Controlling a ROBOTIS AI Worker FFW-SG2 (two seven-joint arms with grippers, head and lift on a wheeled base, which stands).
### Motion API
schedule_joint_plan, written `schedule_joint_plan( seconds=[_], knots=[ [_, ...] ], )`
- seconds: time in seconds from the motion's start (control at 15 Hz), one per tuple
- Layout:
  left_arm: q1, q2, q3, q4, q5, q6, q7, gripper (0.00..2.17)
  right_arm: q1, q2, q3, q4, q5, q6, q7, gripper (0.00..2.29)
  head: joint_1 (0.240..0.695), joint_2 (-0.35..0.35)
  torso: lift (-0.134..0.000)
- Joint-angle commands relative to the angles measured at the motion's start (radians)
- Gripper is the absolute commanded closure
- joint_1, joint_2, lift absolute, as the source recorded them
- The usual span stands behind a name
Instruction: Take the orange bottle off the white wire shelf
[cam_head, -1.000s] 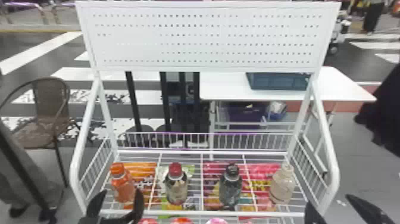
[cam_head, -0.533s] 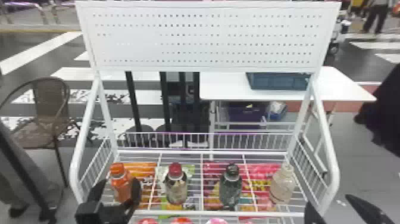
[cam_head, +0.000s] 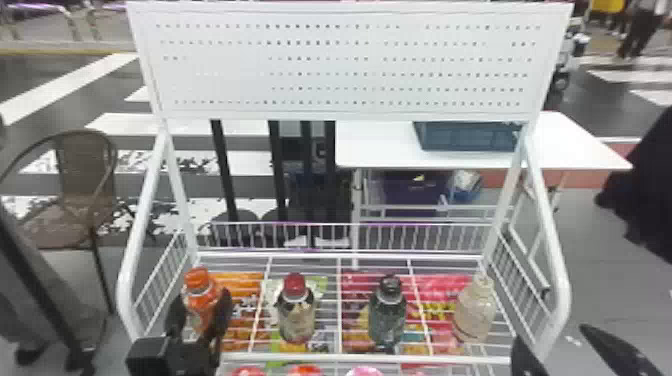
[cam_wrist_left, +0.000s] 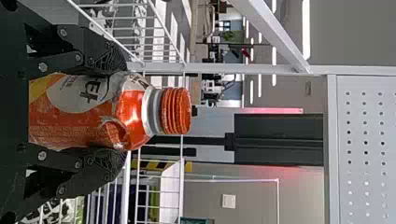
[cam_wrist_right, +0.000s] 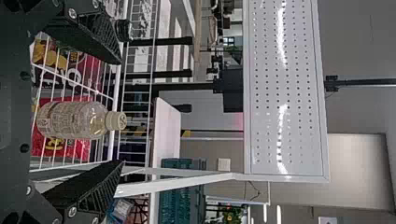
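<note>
The orange bottle (cam_head: 198, 306) is upright at the left end of the white wire shelf (cam_head: 360, 358), just inside its side rail; the left gripper (cam_wrist_left: 123, 112) has a black finger against each flank of it, closed on the body below the shoulder, the orange cap (cam_wrist_left: 176, 111) standing free beyond the fingertips; its base is hidden from where I look, so I can't tell whether it bears on the shelf's wires or is a touch above them. The right gripper (cam_wrist_right: 121, 112) waits by the shelf's right front corner, fingers spread wide and gripping nothing; along the shelf, rightward from the orange one, stand a red-capped bottle (cam_head: 296, 315), a dark-capped bottle (cam_head: 389, 315) and a pale bottle (cam_head: 472, 315).

I'd call this the grasp itself, with the lift and carry left to do; the bottle looks full or nearly so, so I'd expect fair weight for its size; the wall is probably thin plastic, giving a little under a squeeze but hardly fragile with the cap on; the glossy wrap could slip, more so if there is any damp on it. The body just under the shoulder is a good place to hold, better than the cap; I'd keep the pressure firm and even, raise it straight up until its base clears the shelf's front rail, then draw it out, minding the side rail close by.
</note>
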Motion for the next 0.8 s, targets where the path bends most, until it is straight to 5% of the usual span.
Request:
schedule_joint_plan(
  seconds=[0.0,0.73],
  knots=[
    [0.031,0.006,0.0,-0.077,-0.013,0.002,0.004,0.67,-0.007,0.0,0.001,0.005,-0.002,0.0,0.0,0.14,0.499,0.0,0.0],
    [0.317,0.052,0.09,-0.667,-0.103,0.309,0.056,0.67,-0.025,-0.006,0.005,0.015,-0.003,0.0,0.0,0.14,0.499,0.0,0.0]
  ],
)
